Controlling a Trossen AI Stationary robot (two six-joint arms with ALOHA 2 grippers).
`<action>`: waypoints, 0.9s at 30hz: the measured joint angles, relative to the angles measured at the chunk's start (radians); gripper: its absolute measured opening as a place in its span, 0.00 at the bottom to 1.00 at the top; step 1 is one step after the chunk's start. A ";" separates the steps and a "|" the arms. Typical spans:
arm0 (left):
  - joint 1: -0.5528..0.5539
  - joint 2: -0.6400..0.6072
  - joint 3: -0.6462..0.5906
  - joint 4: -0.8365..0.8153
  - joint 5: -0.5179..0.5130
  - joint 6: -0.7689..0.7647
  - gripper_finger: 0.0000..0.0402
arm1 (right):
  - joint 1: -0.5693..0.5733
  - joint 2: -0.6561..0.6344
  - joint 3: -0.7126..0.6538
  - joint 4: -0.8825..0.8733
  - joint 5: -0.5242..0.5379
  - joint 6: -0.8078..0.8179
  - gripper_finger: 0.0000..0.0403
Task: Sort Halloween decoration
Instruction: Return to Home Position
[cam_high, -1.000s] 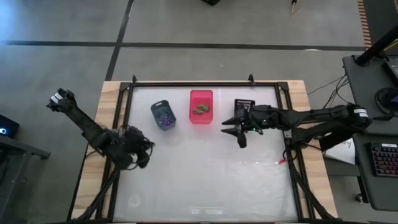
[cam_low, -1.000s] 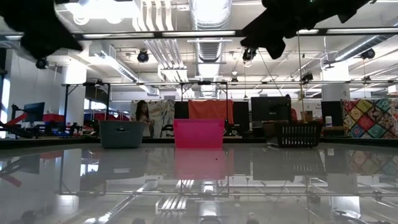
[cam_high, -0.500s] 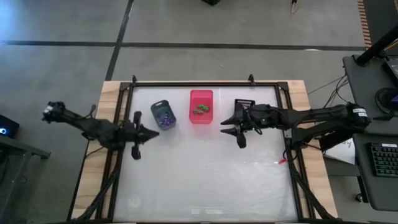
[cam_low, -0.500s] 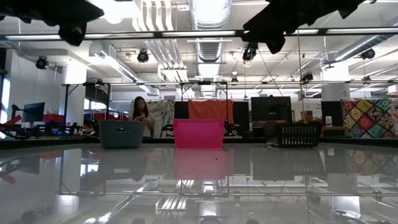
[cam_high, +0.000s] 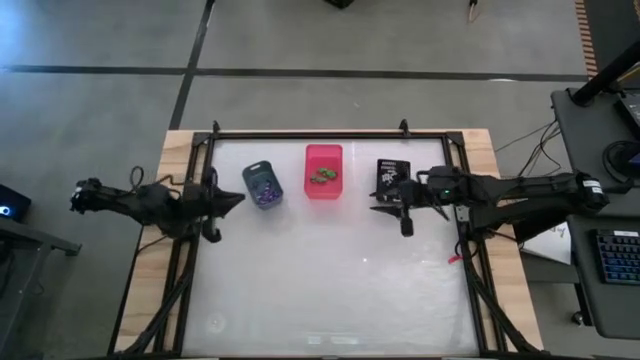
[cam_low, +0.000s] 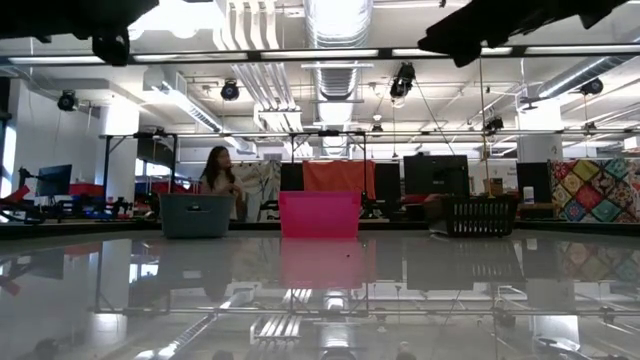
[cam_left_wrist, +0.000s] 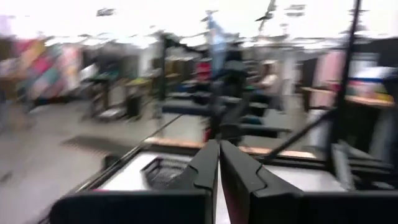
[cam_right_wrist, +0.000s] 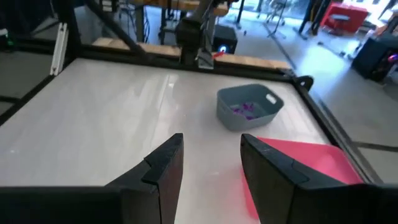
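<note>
The right gripper (cam_right_wrist: 211, 143), claw spread, partly hid the black bin (cam_high: 390, 167); left gripper (cam_left_wrist: 219, 149) claw pressed together; glossy table (cam_high: 320, 290) mirrored the room

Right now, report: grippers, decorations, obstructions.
Left gripper shut, at table left edge. Right gripper open, beside black bin. Purple trinkets in blue-grey bin, green trinkets in pink bin. Nothing obstructing.

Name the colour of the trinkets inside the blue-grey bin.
Purple trinkets; the right wrist view shows them best.
</note>
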 joint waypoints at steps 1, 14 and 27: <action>0.016 -0.023 -0.001 -0.008 0.052 0.021 0.00 | -0.001 -0.022 -0.013 0.002 0.001 0.000 0.38; 0.197 -0.157 0.011 -0.259 0.349 -0.023 0.00 | -0.035 -0.324 -0.208 0.004 0.010 0.029 0.38; 0.213 -0.158 -0.046 -0.160 0.666 0.013 0.00 | -0.061 -0.496 -0.342 0.110 0.003 -0.029 0.38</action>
